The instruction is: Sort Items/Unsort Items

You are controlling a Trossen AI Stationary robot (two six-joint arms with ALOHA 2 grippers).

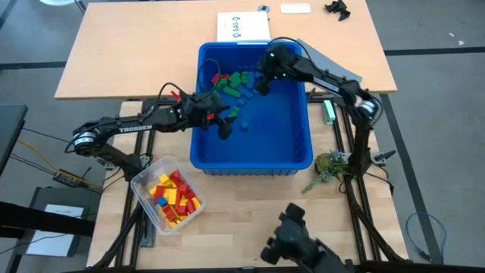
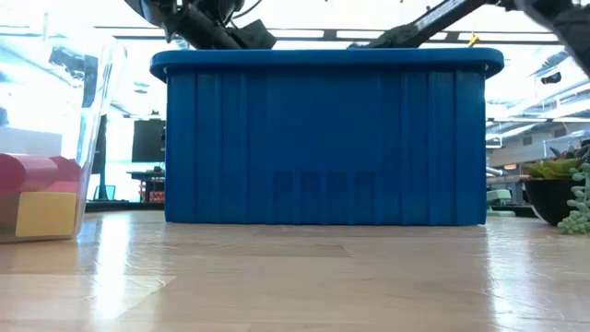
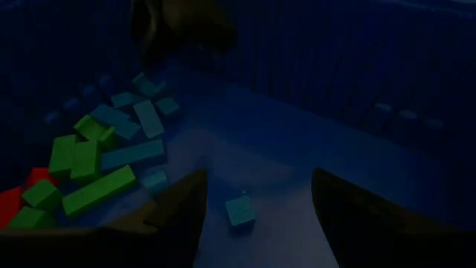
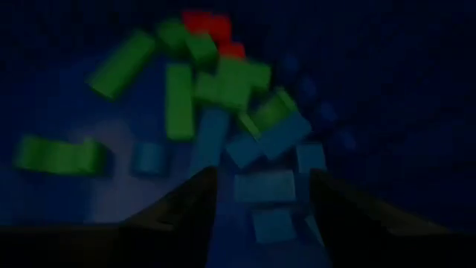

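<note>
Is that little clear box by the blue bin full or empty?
Partly full: the clear box holds red and yellow blocks, seen from above.

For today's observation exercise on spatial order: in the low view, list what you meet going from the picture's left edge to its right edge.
Clear container holding a red block and a yellow block → large blue bin → potted plant.

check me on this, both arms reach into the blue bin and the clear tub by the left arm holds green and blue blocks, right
Not quite. Both arms do reach into the blue bin, but in the high view the clear tub by the left arm holds red and yellow blocks. The green and blue blocks lie in the bin.
</note>
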